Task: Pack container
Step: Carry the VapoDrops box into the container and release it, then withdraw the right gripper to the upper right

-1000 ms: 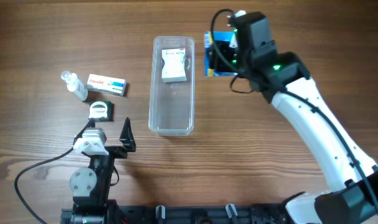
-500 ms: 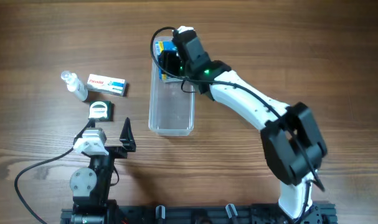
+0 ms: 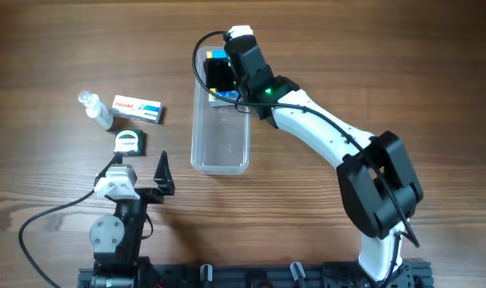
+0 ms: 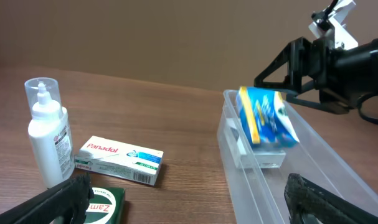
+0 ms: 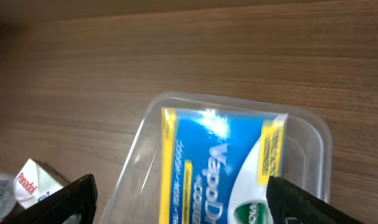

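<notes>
The container [image 3: 220,144], a long clear plastic tray, lies mid-table with its far end under my right gripper [image 3: 221,76]. A blue and yellow box [image 4: 266,118] rests tilted inside that far end, on top of a small white box [image 4: 263,158]. In the right wrist view the blue box [image 5: 220,168] lies below my right gripper [image 5: 182,202], whose jaws stand wide; the left finger is well apart from it. My left gripper [image 3: 142,172] is open and empty near the front left, short of the container [image 4: 229,146].
Left of the container are a small white bottle [image 3: 94,108], a white Panadol box [image 3: 137,109] and a green box [image 3: 129,142]. The bottle [image 4: 47,140], Panadol box [image 4: 120,160] and green box [image 4: 104,202] lie just ahead of my left gripper [image 4: 189,205].
My right arm swung left from beside the container to over its far end with the blue box. Its jaws then opened, and the box now lies in the container.
</notes>
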